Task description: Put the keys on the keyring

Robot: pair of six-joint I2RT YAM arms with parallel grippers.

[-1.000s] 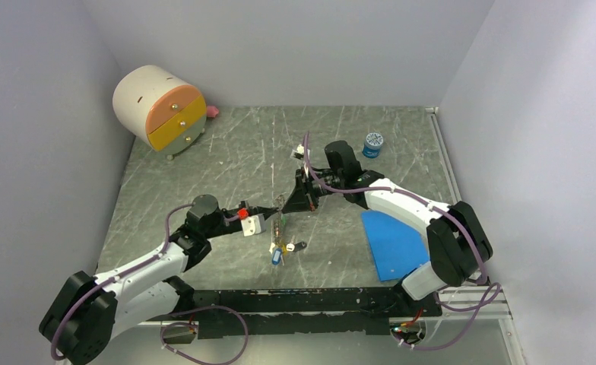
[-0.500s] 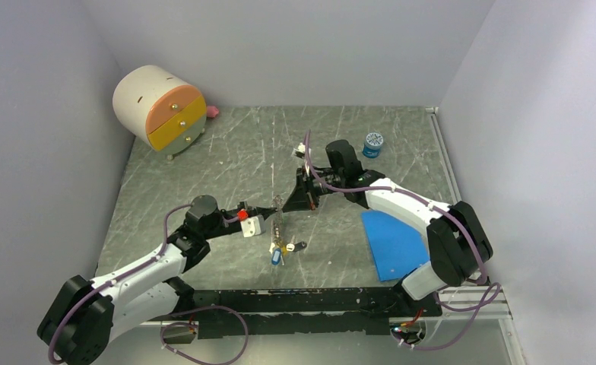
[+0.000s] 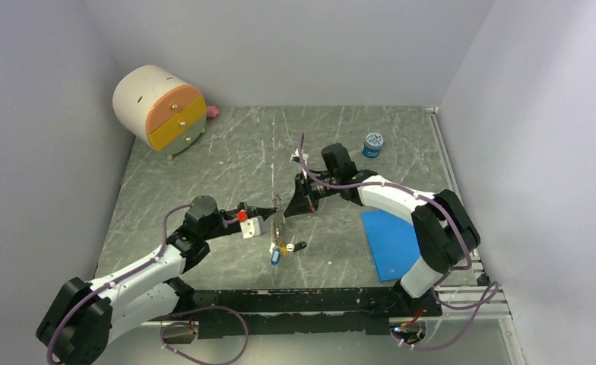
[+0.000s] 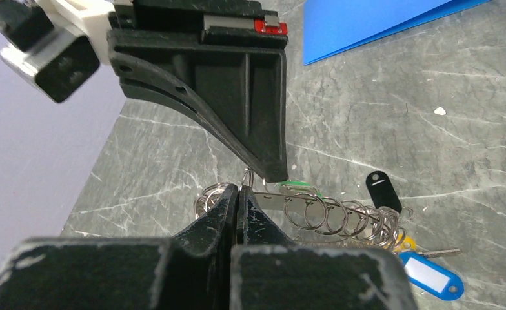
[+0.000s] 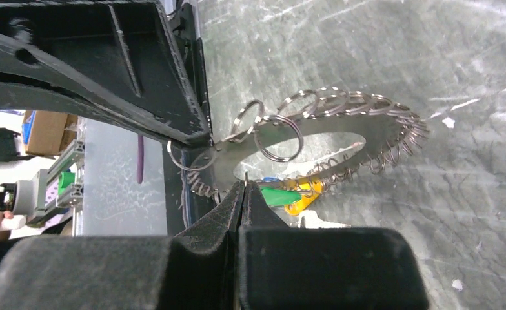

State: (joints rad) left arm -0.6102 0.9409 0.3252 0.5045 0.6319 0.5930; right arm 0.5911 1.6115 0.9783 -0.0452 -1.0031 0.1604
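Roughly mid-table, the keyring (image 3: pixel 279 215) is held up on edge between the two arms. The left gripper (image 3: pixel 271 220) is pinched tight on one rim, and the right gripper (image 3: pixel 287 208) is shut close beside the keyring. Below it the keys (image 3: pixel 283 249), with blue, black, yellow and green heads, bunch together on the marbled tabletop (image 3: pixel 226 175).

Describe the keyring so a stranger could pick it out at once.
On the grey table, look where the left gripper and right gripper meet. The keyring stands on edge: a silvery hoop strung with wire rings, larger than the coloured keys beside it.
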